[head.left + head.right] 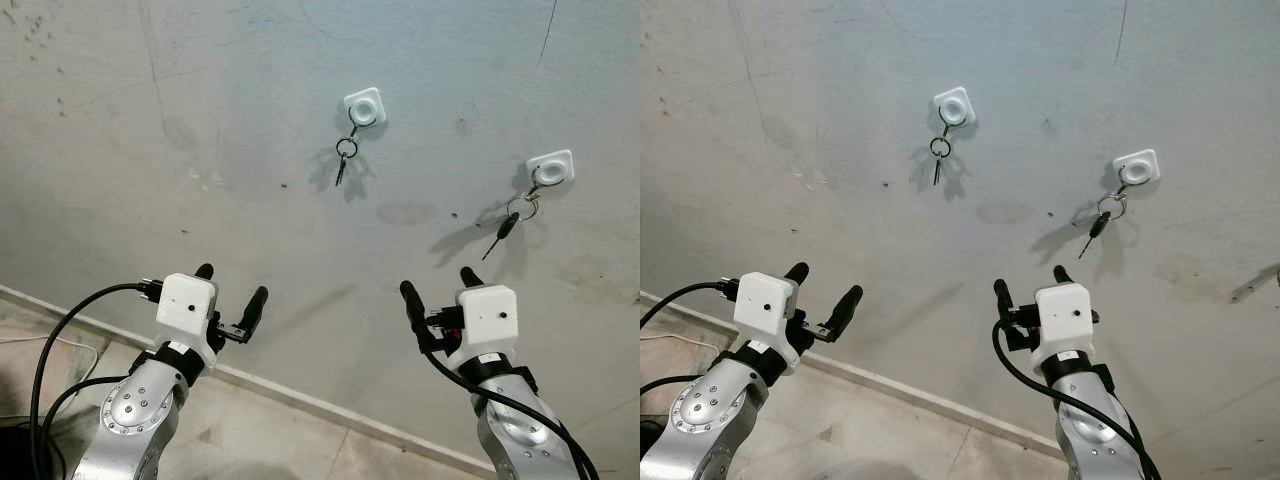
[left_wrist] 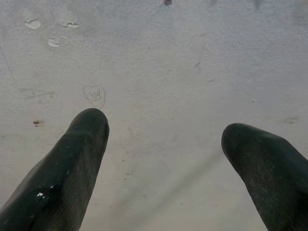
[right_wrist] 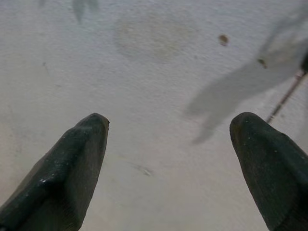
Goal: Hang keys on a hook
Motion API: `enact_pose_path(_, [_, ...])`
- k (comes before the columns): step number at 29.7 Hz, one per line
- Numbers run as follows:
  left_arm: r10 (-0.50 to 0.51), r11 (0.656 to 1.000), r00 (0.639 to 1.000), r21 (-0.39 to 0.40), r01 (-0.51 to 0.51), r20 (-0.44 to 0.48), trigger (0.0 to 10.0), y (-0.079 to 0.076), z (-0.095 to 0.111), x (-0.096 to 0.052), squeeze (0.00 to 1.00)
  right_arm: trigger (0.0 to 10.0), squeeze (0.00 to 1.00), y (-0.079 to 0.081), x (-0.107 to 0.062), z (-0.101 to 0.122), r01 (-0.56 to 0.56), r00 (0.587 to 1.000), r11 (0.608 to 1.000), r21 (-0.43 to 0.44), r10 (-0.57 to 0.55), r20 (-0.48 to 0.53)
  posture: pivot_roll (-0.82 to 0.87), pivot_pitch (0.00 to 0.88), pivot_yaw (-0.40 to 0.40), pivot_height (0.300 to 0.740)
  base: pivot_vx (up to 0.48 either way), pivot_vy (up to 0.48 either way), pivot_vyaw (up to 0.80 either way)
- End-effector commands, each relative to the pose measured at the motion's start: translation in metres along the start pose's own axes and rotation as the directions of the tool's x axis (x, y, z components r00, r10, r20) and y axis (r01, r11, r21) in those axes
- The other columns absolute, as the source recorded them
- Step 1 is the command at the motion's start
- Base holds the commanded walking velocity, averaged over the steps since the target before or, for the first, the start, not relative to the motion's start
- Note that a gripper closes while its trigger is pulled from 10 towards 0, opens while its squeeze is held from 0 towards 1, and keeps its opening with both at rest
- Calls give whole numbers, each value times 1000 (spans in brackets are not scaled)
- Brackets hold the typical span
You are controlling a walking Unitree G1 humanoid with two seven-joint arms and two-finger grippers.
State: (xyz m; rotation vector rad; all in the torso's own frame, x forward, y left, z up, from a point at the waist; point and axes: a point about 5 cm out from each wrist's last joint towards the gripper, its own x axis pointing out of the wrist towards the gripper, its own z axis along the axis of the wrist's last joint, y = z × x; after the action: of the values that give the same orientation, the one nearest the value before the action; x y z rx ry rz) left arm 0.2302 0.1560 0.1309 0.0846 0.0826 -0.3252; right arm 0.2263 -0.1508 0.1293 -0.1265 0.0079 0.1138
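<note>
By the look of it the job is done: 2 sets of keys hang on the wall, one (image 1: 344, 160) from the left hook (image 1: 365, 107), the other (image 1: 512, 216) from the right hook (image 1: 551, 168), while the left gripper (image 1: 231, 296) and right gripper (image 1: 438, 284) hover below, jaws wide and empty.

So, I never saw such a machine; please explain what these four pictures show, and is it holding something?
It is a humanoid robot facing a grey wall. Two pictures come from its head camera, looking forward and down at its two silver arms. The other two come from wrist cameras, each looking along one pincer's black fingers. The left pincer and the right pincer are both open and hold nothing. On the wall are two white hooks: the left hook carries a small key on a ring, and the right hook carries a black-headed key.
</note>
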Motion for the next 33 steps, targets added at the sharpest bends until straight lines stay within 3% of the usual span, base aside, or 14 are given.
enact_pose_path(1, [-33, 999, 999, -3, 33, -5, 10000, -4, 1, -2, 0, 10000, 1000, -9, -5, 2, 47, 999, 999, -3, -47, -14, 206, 95, -133, 740, 0, 0, 0])
enact_pose_path(11, [-101, 995, 995, 29, 100, 26, 10000, -12, 14, -3, 0, 10000, 1000, -11, -17, -5, 94, 993, 995, 42, -91, -80, 203, 119, -120, 740, 0, 0, 0])
enact_pose_path(22, [-120, 992, 993, 31, 120, 19, 10000, -13, 17, -3, 0, 10000, 1000, -9, -19, -8, 104, 988, 993, 47, -98, -120, 199, 133, -111, 740, 0, 0, 0])
enact_pose_path(27, [-117, 993, 993, 31, 117, -5, 10000, -14, 14, -3, 0, 10000, 996, -10, -19, -9, 114, 985, 992, 53, -106, -137, 198, 135, -109, 740, 0, 0, -793])
enact_pose_path(28, [-120, 992, 993, 24, 120, -10, 10000, -15, 14, -3, 0, 10000, 392, -10, -19, -9, 113, 985, 992, 54, -105, -138, 198, 135, -109, 740, 0, 0, -788])
enact_pose_path(29, [-122, 992, 992, 19, 122, -14, 10000, -15, 13, -4, 0, 10000, 392, -10, -19, -10, 112, 985, 992, 54, -104, -139, 198, 135, -109, 740, 0, 0, -788])
enact_pose_path(30, [-123, 992, 992, 17, 123, -16, 10000, -15, 13, -4, 0, 10000, 0, -9, -18, -10, 112, 985, 992, 53, -104, -141, 198, 135, -112, 740, 0, 0, -788])
enact_pose_path(33, [-117, 993, 993, 7, 117, -28, 10000, -15, 11, -4, 0, 10000, 0, -9, -18, -10, 111, 984, 992, 60, -102, -148, 197, 135, -113, 740, 0, 0, -781])
